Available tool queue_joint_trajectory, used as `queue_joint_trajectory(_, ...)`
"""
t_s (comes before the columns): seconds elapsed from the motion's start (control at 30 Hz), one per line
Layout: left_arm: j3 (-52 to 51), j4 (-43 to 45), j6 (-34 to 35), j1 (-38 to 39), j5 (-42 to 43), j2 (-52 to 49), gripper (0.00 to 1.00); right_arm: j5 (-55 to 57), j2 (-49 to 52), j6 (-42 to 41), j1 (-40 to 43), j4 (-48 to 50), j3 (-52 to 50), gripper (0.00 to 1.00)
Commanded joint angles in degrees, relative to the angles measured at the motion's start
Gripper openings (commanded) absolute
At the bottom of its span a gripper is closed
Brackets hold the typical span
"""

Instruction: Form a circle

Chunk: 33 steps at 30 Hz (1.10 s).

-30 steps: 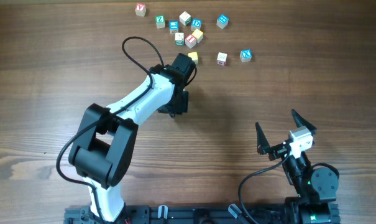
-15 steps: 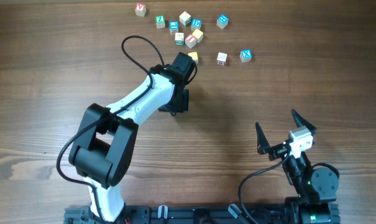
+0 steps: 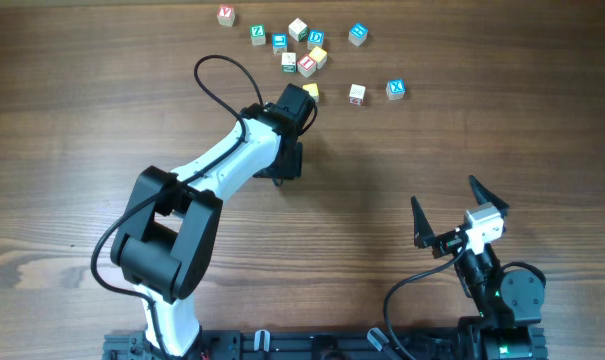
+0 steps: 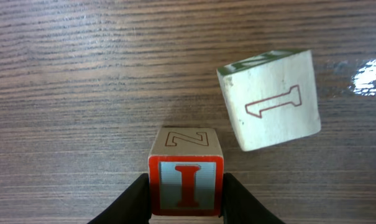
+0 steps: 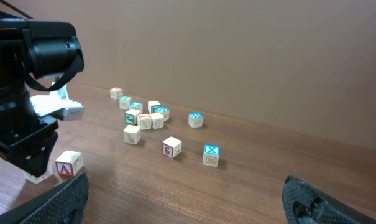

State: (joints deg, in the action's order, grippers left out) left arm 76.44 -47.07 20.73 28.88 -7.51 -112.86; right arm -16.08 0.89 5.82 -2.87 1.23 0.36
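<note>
Left wrist view showed the left pincer low over the table. Its two dark fingers lay right against the sides of a small red-I cube that rested on the wood. Whether they pressed it or only flanked it could not be told. Beyond that cube and to the right in this view, apart from it, a pale 1 cube sat turned at an angle. From overhead, the left arm reached toward the far edge of the table, and the cube at its pincer lay just short of the circle. The circle stood near the middle of the far edge as a tight bunch of tiny letter cubes with blue, yellow, red and pale faces, not a clean ring. Loose cubes lay around it: a Y cube off to the left, a blue-topped cube to the right, and a 6 cube and an X cube nearer the table's middle. The right pincer hung over the near right corner, well apart from all the cubes, its jaws spread wide with nothing between them.
</note>
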Motion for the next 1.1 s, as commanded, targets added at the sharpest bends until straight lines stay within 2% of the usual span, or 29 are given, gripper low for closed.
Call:
queue_joint_trajectory(0.0, -0.37, 0.42, 0.81, 0.11, -0.9, -0.35, 0.34, -0.35, -0.46, 0.17, 0.33, 0.09, -0.07, 1.0)
queue_joint_trajectory(0.53, -0.39, -0.24, 0.79, 0.15, 0.42, -0.35, 0.35, -0.35, -0.46, 0.17, 0.33, 0.09, -0.07, 1.0)
queue_joint_trajectory(0.63, -0.37, -0.22, 0.79, 0.15, 0.39, -0.35, 0.44, -0.35, -0.46, 0.17, 0.33, 0.09, -0.07, 1.0)
queue_joint_trajectory(0.73, -0.39, -0.2, 0.76, 0.15, 0.39, -0.35, 0.45, -0.35, -0.46, 0.17, 0.33, 0.09, -0.07, 1.0)
queue_joint_trajectory(0.97, -0.39, 0.74, 0.76, 0.15, 0.39, -0.35, 0.35, -0.35, -0.46, 0.17, 0.33, 0.09, -0.07, 1.0)
queue_joint_trajectory(1.07, -0.39, 1.05, 0.76, 0.15, 0.39, -0.35, 0.34, -0.35, -0.46, 0.15, 0.33, 0.09, -0.07, 1.0)
